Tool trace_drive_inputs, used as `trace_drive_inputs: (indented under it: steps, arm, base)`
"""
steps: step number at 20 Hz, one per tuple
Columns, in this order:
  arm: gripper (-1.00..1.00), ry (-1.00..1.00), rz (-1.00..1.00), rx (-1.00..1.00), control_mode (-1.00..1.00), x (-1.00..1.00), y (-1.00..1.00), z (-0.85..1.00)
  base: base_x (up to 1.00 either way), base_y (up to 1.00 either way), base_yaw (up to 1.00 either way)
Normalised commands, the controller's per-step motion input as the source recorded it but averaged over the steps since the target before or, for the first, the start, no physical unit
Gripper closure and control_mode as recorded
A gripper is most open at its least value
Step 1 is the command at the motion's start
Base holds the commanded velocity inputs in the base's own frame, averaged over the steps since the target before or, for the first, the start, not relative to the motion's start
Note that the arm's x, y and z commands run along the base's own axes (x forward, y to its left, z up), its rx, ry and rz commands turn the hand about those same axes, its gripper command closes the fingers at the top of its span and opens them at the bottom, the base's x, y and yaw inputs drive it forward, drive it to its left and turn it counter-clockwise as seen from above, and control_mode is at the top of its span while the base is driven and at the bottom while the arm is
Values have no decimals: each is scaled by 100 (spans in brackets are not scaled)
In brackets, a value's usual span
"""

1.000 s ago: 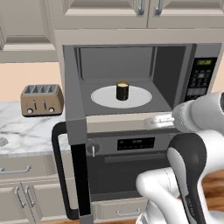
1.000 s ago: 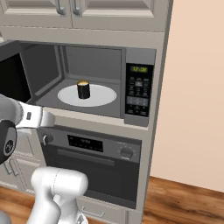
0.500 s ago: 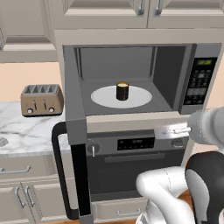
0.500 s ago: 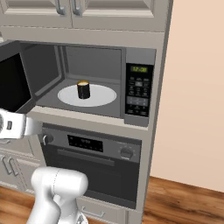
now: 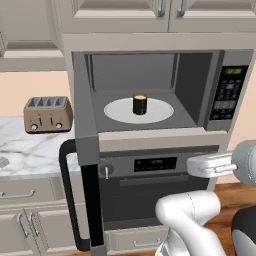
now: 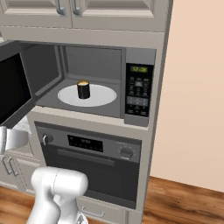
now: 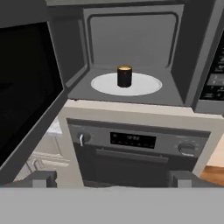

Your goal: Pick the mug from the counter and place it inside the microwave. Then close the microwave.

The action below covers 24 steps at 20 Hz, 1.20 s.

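The black mug (image 5: 139, 104) (image 6: 83, 89) (image 7: 124, 76) with a tan rim stands upright on the white turntable (image 5: 160, 112) inside the microwave (image 5: 197, 90) (image 6: 140, 87) (image 7: 131, 39). The microwave door (image 5: 86, 145) (image 6: 13, 87) (image 7: 26, 92) hangs wide open to the left. My gripper (image 5: 197, 165) (image 6: 6, 140) (image 7: 113, 179) is open and empty. It hovers outside and below the microwave opening, at oven height, well back from the mug. The marble counter (image 5: 30, 150) lies to the left.
A tan toaster (image 5: 47, 113) sits on the counter, with a tiny grey cube (image 5: 2, 161) near its front edge. A knobbed oven (image 5: 150, 167) (image 6: 92, 151) (image 7: 131, 144) sits under the microwave. Cabinets (image 5: 165, 10) hang above. The open door's black handle (image 5: 67, 195) juts toward me.
My gripper has pulled back from the microwave front and sunk lower, staying open. The mug rests unmoved on the turntable and the door has not swung.
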Motion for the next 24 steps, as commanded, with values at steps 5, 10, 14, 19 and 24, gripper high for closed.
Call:
trace_drive_inputs:
  steps: [5, 10, 14, 19, 24]
  arm:
    - [-100, -25, 0, 0, -100, -20, 10, 3]
    - [-100, -20, 0, 0, -100, -30, 4, 4]
    - [-100, -13, 0, 0, -100, -47, 1, 2]
    - [-100, -6, 0, 0, -100, -25, 6, 0]
    - [-100, -9, -6, 0, -100, -34, 4, 0]
  base:
    - [0, 0, 0]
    - [0, 0, 0]
    - [0, 0, 0]
    - [0, 0, 0]
    - [0, 0, 0]
